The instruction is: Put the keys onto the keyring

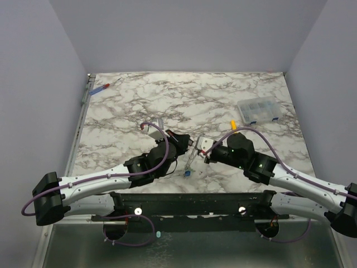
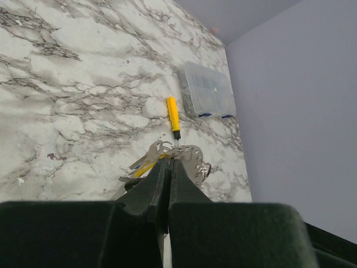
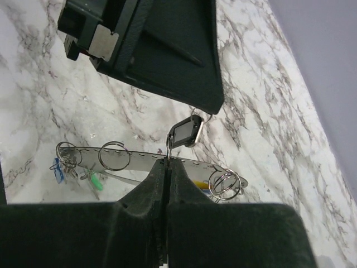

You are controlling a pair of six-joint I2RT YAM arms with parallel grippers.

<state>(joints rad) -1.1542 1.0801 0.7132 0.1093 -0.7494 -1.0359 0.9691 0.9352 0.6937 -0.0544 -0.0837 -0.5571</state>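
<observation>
Marble-patterned table [image 1: 139, 111] fills the middle of the top view, between plain lilac walls. Left arm [image 1: 95, 181] enters from the lower left of that frame and right arm [image 1: 290, 176] from the lower right; their ends meet just below centre. Clear compartment box [image 1: 257, 111] lies closed at the right of the table, well apart from the arms. Keyring [image 3: 139, 158] is held up off the table at the meeting point. In the right wrist view it shows as a thin silver band with small holes, running across the middle of the frame, with small split rings [image 3: 114, 157] hanging from it. Right gripper [image 3: 166, 163] is clenched, jaws together on the thin ring of the dark tag, in front of that band. Left gripper [image 2: 168, 163] is likewise clenched, tips buried in the metal cluster; which piece it pinches cannot be told. Red-and-blue screwdriver [image 1: 103, 87] lies at the upper left corner of the table. Yellow screwdriver [image 2: 174, 114] lies near the box, its tip pointing toward the cluster. Dark tag [image 3: 187, 133] hangs just under the tip of the left gripper. Keys [image 2: 153, 152] hang bunched on the keyring: blue cap [image 3: 57, 167] at the left end of the band, green cap [image 3: 96, 181] beside it, yellow cap [image 3: 199, 184] toward the right end.
</observation>
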